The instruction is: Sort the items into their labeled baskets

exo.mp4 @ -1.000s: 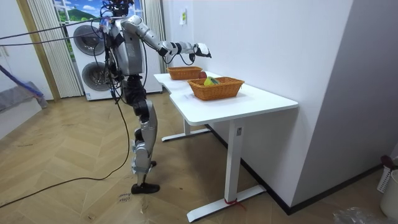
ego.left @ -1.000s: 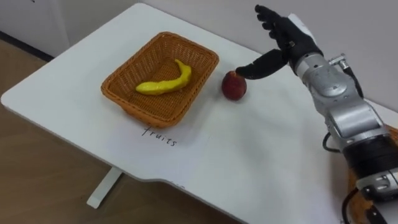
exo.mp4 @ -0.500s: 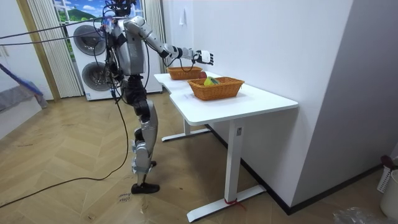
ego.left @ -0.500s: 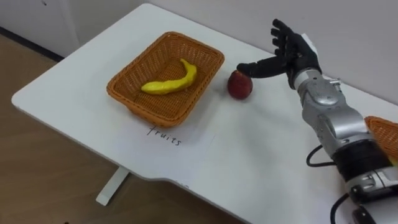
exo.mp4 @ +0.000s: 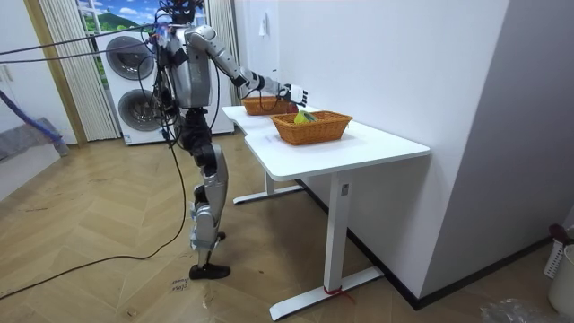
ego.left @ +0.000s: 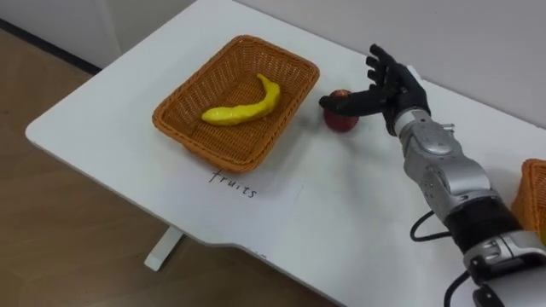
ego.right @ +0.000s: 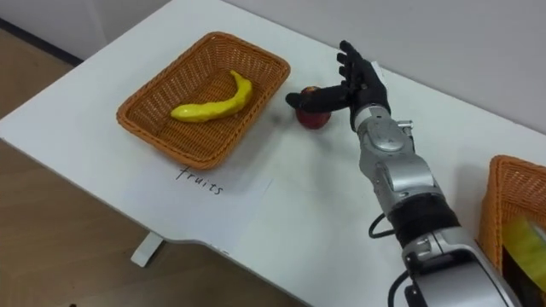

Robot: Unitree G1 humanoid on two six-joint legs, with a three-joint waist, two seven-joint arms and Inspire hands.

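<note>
Right hand [ego.left: 391, 85] has lowered over apple [ego.left: 343, 122] beside basket [ego.left: 223, 154].

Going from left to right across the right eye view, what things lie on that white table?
Orange wicker basket holding a yellow banana → red apple → second wicker basket at the right edge.

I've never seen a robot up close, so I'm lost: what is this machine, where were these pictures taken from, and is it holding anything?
It is a humanoid robot standing at a white table. Two pictures come from cameras in its head, looking down; the third from a camera across the room. On the table sit a wicker basket with a banana in it, a red apple beside it, and a second basket at the right. Its right hand is open, thumb stretched over the apple; nothing is gripped.
</note>
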